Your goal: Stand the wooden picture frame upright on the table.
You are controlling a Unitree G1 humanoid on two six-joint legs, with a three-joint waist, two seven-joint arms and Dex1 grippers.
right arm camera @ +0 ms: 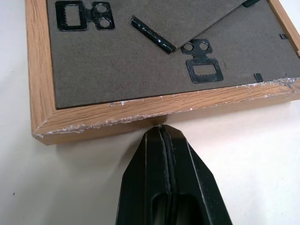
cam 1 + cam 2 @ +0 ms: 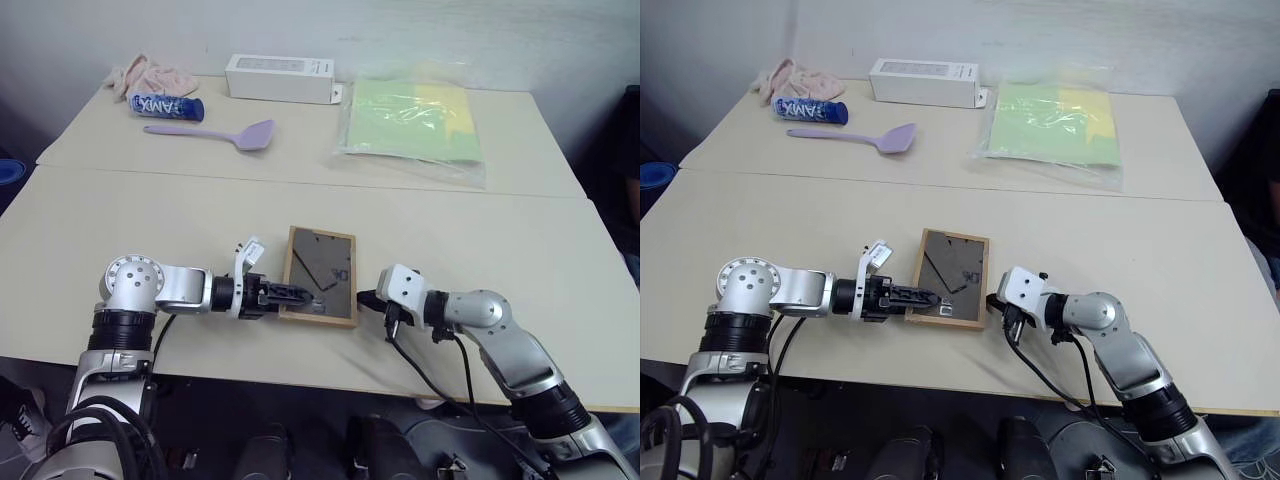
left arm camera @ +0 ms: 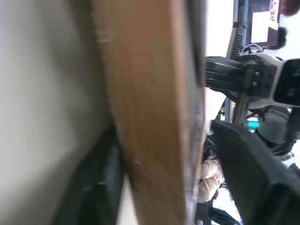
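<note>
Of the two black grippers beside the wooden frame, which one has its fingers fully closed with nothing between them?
The right gripper: its fingers are pressed together, tips at the edge of the wooden picture frame. The left gripper has one finger each side of the frame's opposite edge.

You are looking at the wooden picture frame (image 2: 320, 276) lying flat, face down, on the table (image 2: 150, 220), near the front edge and just this side of the seam crossing the beige top. Its light-wood border is showing chipped, whitish scuffs along one side. The dark grey back is facing up, carrying two black sawtooth hangers and a stand flap lying flat against the backing. The frame is sitting slightly askew to the table edge
</note>
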